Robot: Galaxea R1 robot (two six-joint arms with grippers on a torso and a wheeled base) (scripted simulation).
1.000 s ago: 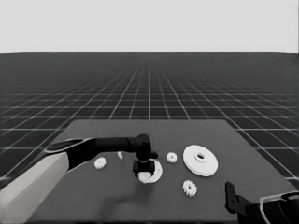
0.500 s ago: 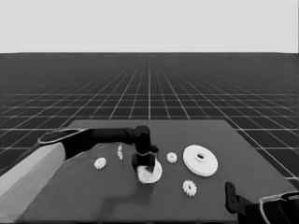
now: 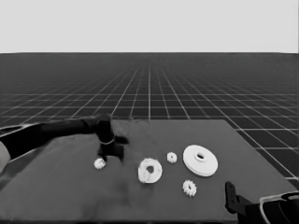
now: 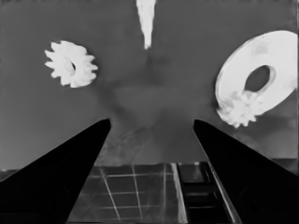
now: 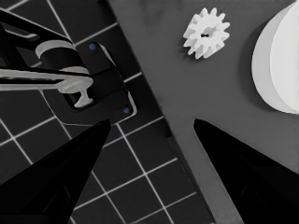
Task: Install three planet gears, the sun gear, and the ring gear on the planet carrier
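The left claw (image 3: 111,156) has moved left off the smaller round part (image 3: 150,170), spread wide and empty, leaving a gear (image 4: 241,108) on it. Right claw (image 5: 152,123) parked, open, at the dark tabletop's (image 3: 70,196) near-right corner.

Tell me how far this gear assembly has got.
Done: one placed gear sits on the smaller round part. In hand: nothing. The left gripper, jaws open and empty, hovers by a loose gear. Left: that gear, two other gears, then the larger round part. The right gripper waits open at the table's corner.
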